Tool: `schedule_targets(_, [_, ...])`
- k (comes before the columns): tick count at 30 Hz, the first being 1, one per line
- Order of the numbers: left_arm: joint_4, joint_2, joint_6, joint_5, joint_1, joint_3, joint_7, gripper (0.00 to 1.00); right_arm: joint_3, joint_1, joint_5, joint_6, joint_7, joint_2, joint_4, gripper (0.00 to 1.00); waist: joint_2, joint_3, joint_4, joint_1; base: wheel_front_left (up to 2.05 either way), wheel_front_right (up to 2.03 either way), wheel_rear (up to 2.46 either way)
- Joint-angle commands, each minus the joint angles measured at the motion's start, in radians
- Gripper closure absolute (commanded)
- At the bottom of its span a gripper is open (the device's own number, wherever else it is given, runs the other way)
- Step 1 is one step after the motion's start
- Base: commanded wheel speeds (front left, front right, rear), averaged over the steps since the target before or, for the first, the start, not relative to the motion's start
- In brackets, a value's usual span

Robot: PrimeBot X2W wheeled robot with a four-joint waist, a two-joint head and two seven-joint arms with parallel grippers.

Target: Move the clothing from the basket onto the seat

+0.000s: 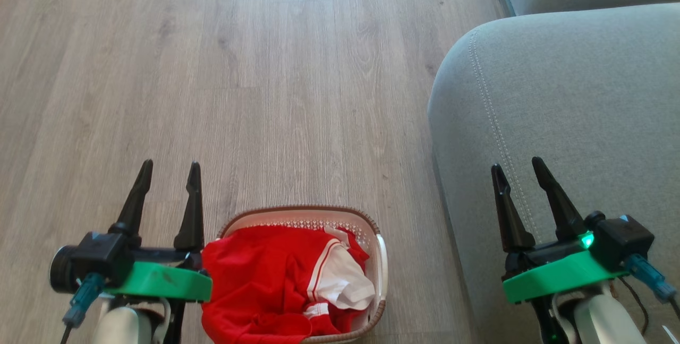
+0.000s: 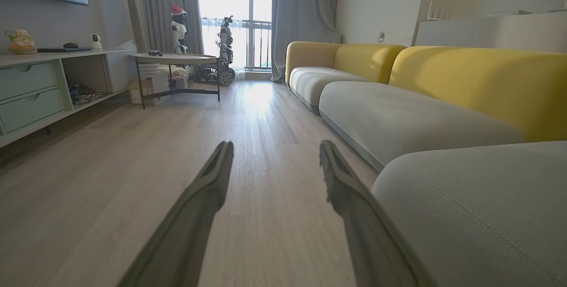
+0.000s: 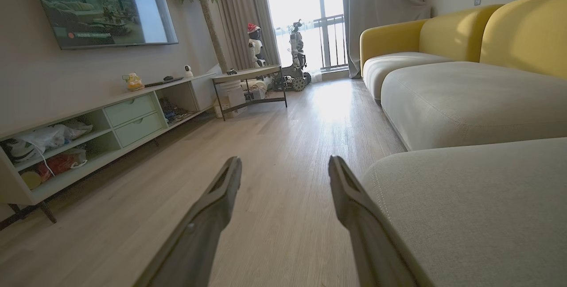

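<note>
On the wood floor (image 1: pixel 265 94) beside the seat (image 1: pixel 584 110), the basket (image 1: pixel 381 267) holds the red clothing (image 1: pixel 255 280); your left gripper (image 1: pixel 170 166) and right gripper (image 1: pixel 516 163) hang spread wide, empty.

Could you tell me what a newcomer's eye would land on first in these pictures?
The bright red clothing heaped in the basket at the head view's bottom centre. Then the grey-green seat on its right, and the yellow sofa backs in the wrist views.
</note>
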Motion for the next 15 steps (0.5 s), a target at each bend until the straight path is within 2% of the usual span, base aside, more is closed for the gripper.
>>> schedule_targets(1, [-0.038,0.016,-0.002,0.005,-0.051,0.029,-0.013,0.0,0.019,-0.049,-0.005,0.0,-0.009,-0.007,-0.038,0.0,0.0,0.001,0.0,0.0,0.0,0.0,0.0])
schedule_targets(15, [-0.028,0.016,-0.001,0.0,-0.052,0.031,-0.013,0.0,0.007,-0.054,-0.01,0.0,-0.009,-0.001,-0.026,0.0,0.0,0.012,-0.006,0.0,0.0,0.0,0.0])
